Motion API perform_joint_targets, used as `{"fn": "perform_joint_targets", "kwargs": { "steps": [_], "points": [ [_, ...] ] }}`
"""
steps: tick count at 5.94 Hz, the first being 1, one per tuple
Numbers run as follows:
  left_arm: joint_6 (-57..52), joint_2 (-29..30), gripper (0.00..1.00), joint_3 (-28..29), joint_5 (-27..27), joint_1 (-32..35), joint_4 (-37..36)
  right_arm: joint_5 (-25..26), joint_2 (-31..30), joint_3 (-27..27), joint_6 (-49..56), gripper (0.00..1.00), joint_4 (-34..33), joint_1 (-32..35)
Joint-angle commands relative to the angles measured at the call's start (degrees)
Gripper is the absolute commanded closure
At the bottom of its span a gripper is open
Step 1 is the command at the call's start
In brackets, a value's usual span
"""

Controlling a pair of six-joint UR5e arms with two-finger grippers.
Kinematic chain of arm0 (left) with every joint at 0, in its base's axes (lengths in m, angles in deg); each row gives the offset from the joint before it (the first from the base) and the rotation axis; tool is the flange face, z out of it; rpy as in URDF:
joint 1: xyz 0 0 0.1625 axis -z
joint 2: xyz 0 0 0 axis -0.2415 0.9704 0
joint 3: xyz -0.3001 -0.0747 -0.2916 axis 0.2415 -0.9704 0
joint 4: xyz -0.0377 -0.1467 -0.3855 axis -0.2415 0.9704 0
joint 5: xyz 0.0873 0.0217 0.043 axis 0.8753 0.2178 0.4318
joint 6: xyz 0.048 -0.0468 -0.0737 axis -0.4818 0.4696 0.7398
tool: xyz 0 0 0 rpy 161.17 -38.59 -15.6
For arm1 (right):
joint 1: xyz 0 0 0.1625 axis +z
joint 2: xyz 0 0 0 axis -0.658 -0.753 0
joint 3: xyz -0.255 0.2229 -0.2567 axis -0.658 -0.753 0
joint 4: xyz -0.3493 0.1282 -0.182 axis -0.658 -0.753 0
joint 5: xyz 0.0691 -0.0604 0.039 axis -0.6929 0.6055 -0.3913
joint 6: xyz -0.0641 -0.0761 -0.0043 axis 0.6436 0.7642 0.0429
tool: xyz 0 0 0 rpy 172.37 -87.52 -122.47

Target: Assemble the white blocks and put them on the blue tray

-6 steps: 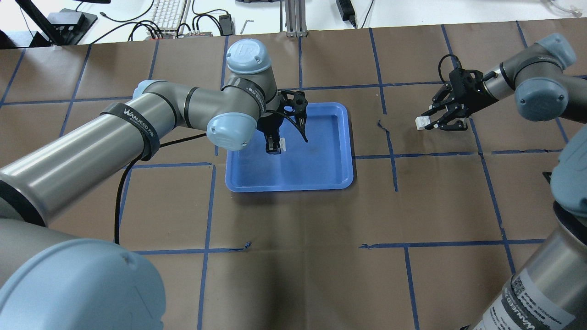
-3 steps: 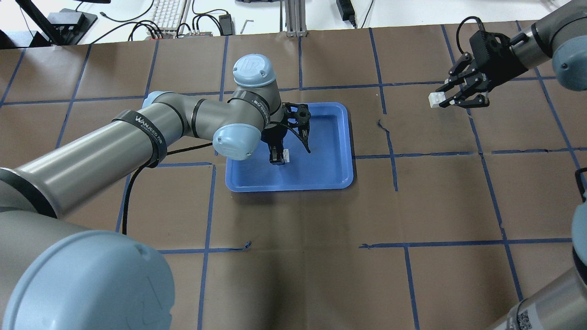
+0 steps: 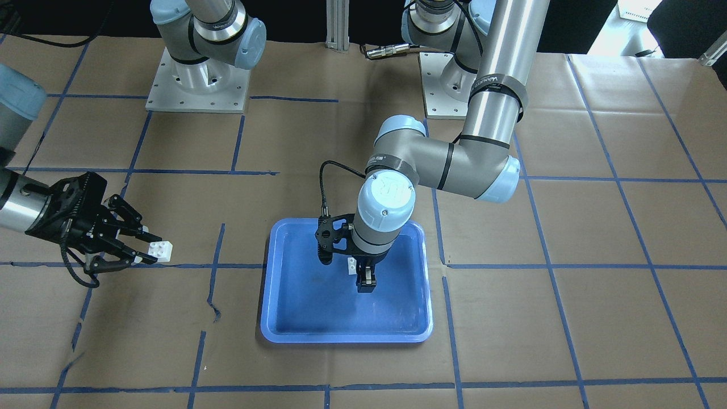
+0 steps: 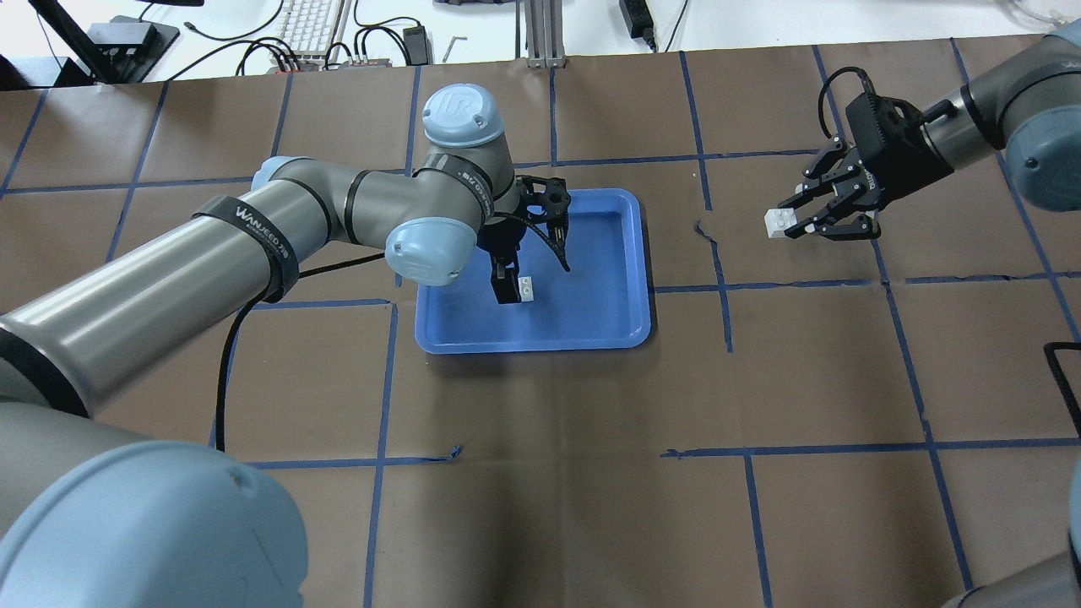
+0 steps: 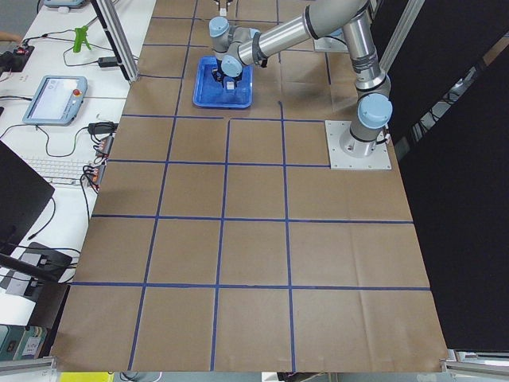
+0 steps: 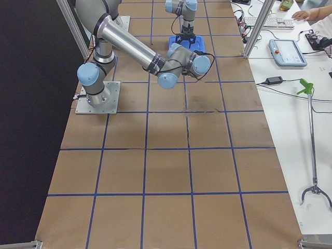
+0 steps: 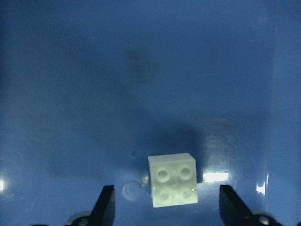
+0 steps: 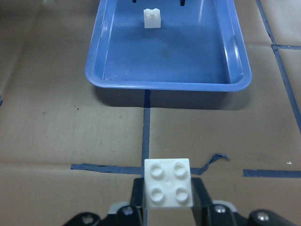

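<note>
The blue tray (image 4: 642, 253) lies mid-table, also in the front view (image 3: 267, 295). One white block (image 4: 526, 289) sits studs up on the tray's bottom. My left gripper (image 4: 535, 277) hangs open over it; in the left wrist view the block (image 7: 172, 179) lies between the spread fingertips (image 7: 106, 202), touching neither. My right gripper (image 4: 798, 224) is shut on the other white block (image 4: 777, 222), held above the table right of the tray. The right wrist view shows that block (image 8: 168, 182) studs up in the fingers, with the tray (image 8: 164, 84) and the first block (image 8: 151, 18) ahead.
Brown paper with a blue tape grid covers the table (image 4: 549, 473). A torn tape strip (image 4: 709, 236) lies between the tray and my right gripper. Keyboards and cables (image 4: 312, 25) lie past the far edge. The arm bases (image 3: 196, 79) stand at the robot's side.
My right gripper swung away to the far right with its block, then came back toward the tray. My left gripper stayed over the tray and opened wider.
</note>
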Motion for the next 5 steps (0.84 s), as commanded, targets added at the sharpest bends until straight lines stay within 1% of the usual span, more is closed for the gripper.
{"fn": "perform_joint_targets", "kwargs": {
  "steps": [1,2,3,4,5],
  "points": [
    [-0.25,-7.81,0.00,1.32,0.08,-2.73,9.16,-0.60,-0.49,1.23,-1.60,0.75,-1.15,2.40],
    [-0.25,-12.73,0.00,4.37,0.68,-3.71,20.12,-0.69,-0.05,1.41,-5.62,0.75,-5.07,5.21],
    [-0.16,-15.56,0.00,8.23,0.95,-3.72,27.63,-1.99,-0.05,2.45,-9.57,0.76,-8.07,8.10],
    [0.45,-17.07,0.00,11.05,0.69,-3.72,32.05,-3.83,0.12,5.77,-16.83,0.76,-16.71,11.18],
    [1.15,-20.74,0.00,11.95,-1.05,-3.81,36.88,-4.55,0.39,8.93,-26.65,0.76,-27.42,16.43]
  ]
}}
